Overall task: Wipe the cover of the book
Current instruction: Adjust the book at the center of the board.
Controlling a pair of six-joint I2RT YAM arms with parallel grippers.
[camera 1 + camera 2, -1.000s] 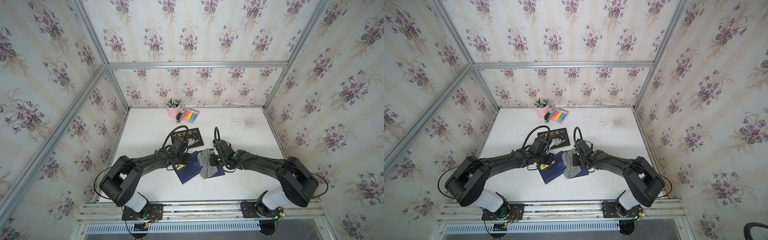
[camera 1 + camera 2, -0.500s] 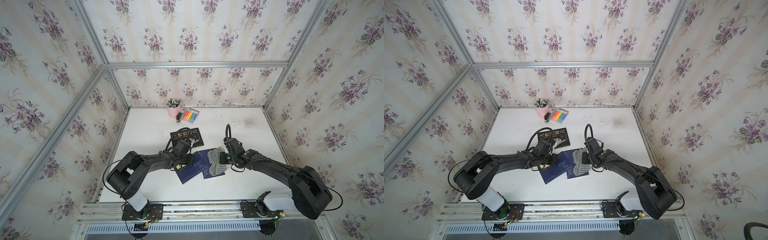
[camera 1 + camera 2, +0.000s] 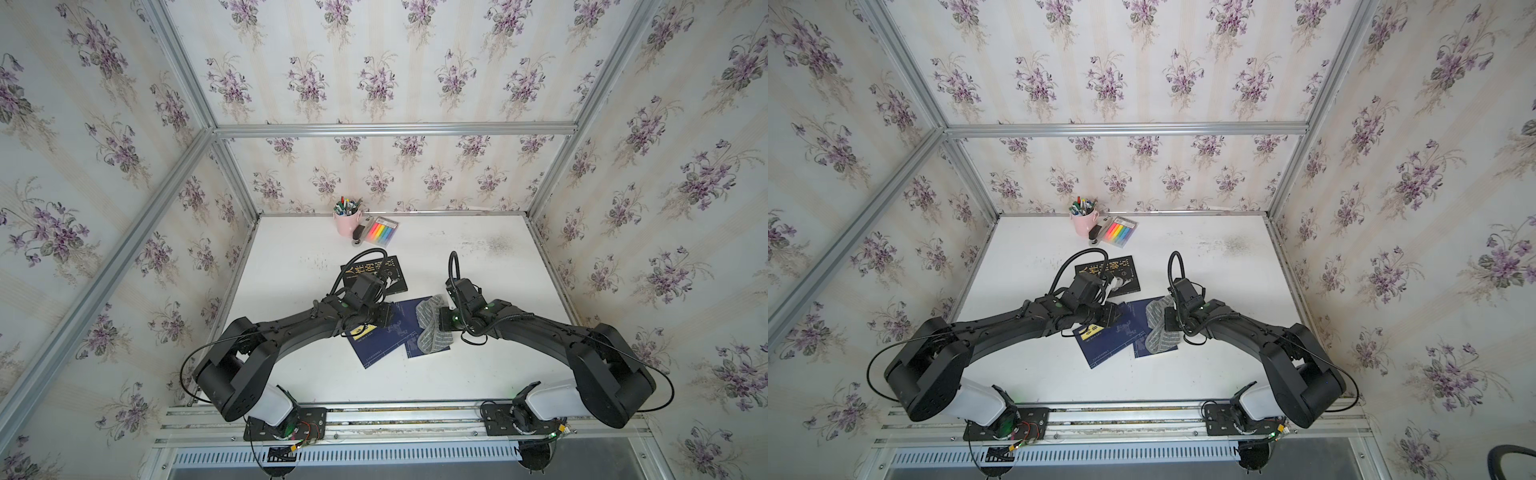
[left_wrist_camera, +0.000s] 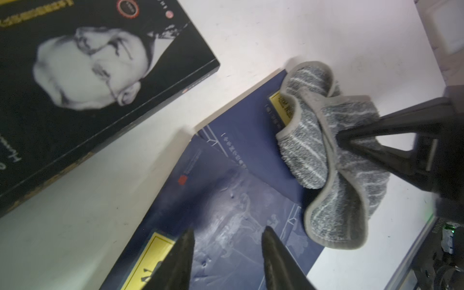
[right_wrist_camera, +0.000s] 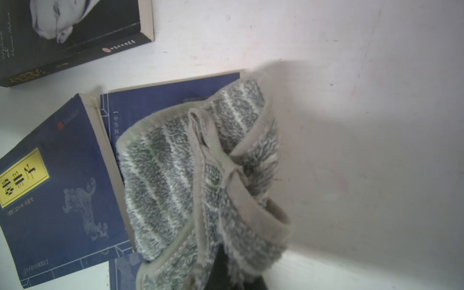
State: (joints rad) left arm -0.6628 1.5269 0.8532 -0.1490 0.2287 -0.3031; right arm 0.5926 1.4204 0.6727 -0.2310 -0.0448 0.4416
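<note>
Blue book [image 5: 170, 95] lies flat near the middle of the white table [image 3: 478, 266], partly covered by a grey striped cloth [image 5: 188, 175] draped over its cover. The right pincer [image 4: 339, 136] is clamped on a bunched fold of that cloth. A second blue book [image 5: 62, 200] with a yellow label overlaps its edge on the left arm's side. The left pincer [image 4: 227, 233] hangs over this second cover with its fingers apart, gripping nothing. A black book [image 3: 374, 270] lies just beyond, with bare table between. A pink pen cup [image 3: 345, 222] and a pack of coloured markers [image 3: 380, 230] sit at the far edge.
</note>
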